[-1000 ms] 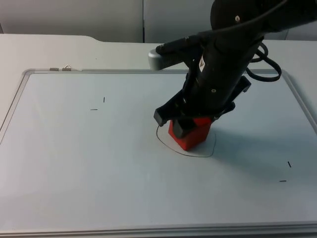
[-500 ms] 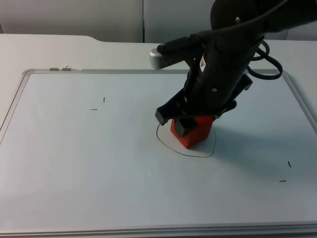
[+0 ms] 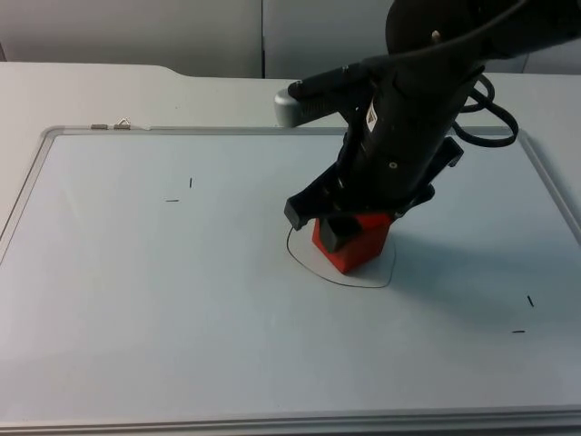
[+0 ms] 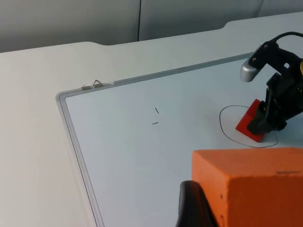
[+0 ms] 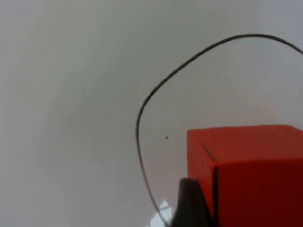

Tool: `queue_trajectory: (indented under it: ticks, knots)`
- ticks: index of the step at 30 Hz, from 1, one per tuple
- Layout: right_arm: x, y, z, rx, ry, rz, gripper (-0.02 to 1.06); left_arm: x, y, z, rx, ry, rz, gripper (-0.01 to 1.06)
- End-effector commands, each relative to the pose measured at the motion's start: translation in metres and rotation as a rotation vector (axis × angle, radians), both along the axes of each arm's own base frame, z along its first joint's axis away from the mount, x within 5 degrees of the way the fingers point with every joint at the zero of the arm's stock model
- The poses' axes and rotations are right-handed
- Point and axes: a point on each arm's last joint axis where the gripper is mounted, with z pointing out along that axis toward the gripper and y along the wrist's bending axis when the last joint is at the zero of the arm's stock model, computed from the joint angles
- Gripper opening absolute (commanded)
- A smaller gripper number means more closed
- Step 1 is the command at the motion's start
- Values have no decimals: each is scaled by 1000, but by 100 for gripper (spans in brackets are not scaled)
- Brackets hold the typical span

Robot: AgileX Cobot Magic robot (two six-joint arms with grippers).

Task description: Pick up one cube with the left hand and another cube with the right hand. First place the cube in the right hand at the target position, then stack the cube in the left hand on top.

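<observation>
Top view: the right gripper (image 3: 349,232) is down at the middle of the whiteboard (image 3: 136,300), standing over a red cube (image 3: 356,247). The cube sits on the board inside the hand-drawn target outline (image 3: 304,263), toward the outline's 1 o'clock side. A black fingertip lies against the cube's face at about 9 o'clock; whether the fingers are clamped or have let go cannot be told from here.

Left wrist view: the left gripper (image 4: 222,198) grasps an orange cube (image 4: 248,184), with one black fingertip (image 4: 191,203) pressed flat to its side. From this arm, held back from the centre, the red cube and the outline lie at about 1 o'clock on the board, with the right gripper on them. The left arm waits with its load.

Right wrist view: the red cube is tight against the fingertip (image 5: 189,203), and the drawn line curves around it from 9 o'clock up to 1 o'clock, so the cube is within the mark.

Judged progress: both cubes have been picked up and the first one looks set down at the target. Left to do: release it if that is not yet done, clear the right arm away, then bring the orange cube over and stack it on the red one.
</observation>
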Motion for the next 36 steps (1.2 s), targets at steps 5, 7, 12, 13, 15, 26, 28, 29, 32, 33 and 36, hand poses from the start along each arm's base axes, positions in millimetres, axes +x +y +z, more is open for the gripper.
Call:
queue_trajectory:
  ticks: [5, 7, 12, 13, 15, 26, 28, 29, 32, 33, 36]
  knots:
    - [3, 4, 13, 43, -57, 9, 94, -1, -1, 1, -17, -23, -13, 5]
    - [3, 5, 32, 78, -104, 13, 100, -1, -1, 1, -13, -24, -13, 5]
    - [-8, -3, 111, 180, -263, 34, 100, 0, -1, 2, -18, -35, -13, 5]
    - [-8, -3, 111, 180, -263, 34, 100, 0, -1, 2, -18, -35, -13, 5]
    - [-29, -19, 177, 248, -401, 73, 100, 0, -1, 4, -10, -65, -23, 5]
    - [-165, -117, 352, 371, -937, 259, 100, 31, -36, 6, -14, -45, -253, 5]
    - [-176, -125, 355, 372, -966, 269, 100, 40, -44, 4, -28, -20, -292, 5]
    - [-188, -134, 360, 385, -996, 266, 100, 50, -52, 0, -20, 0, -327, 5]
    - [-221, -158, 352, 402, -1026, 260, 100, 87, -76, -17, 5, 81, -417, 5]
    - [-221, -158, 352, 402, -1026, 260, 100, 87, -76, -17, 5, 81, -417, 5]
    - [-237, -169, 332, 404, -1011, 254, 100, 119, -94, -31, 30, 149, -467, 5]
